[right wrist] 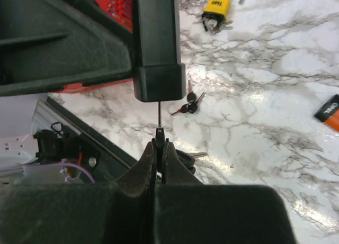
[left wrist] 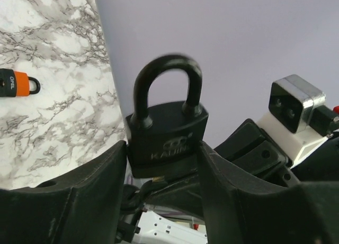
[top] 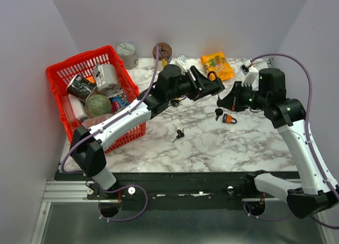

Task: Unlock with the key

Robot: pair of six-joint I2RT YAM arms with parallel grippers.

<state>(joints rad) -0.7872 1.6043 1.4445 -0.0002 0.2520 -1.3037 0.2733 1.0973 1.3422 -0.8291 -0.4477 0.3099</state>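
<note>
My left gripper [top: 213, 85] is shut on a black padlock [left wrist: 167, 133] and holds it in the air above the table's middle, body between the fingers, shackle seated in the body. In the right wrist view the padlock [right wrist: 158, 48] hangs straight ahead. My right gripper [right wrist: 159, 146] is shut on a key's black head, and the key's thin blade [right wrist: 159, 116] runs up into the padlock's underside. From above, the right gripper [top: 226, 97] meets the left gripper tip to tip.
An orange padlock [top: 229, 118] lies on the marble below the grippers, with a black key [top: 218, 113] beside it. A bunch of keys [top: 178, 134] lies nearer the front. A yellow padlock [right wrist: 216, 7] lies further off. A red basket [top: 58, 74] of items stands left.
</note>
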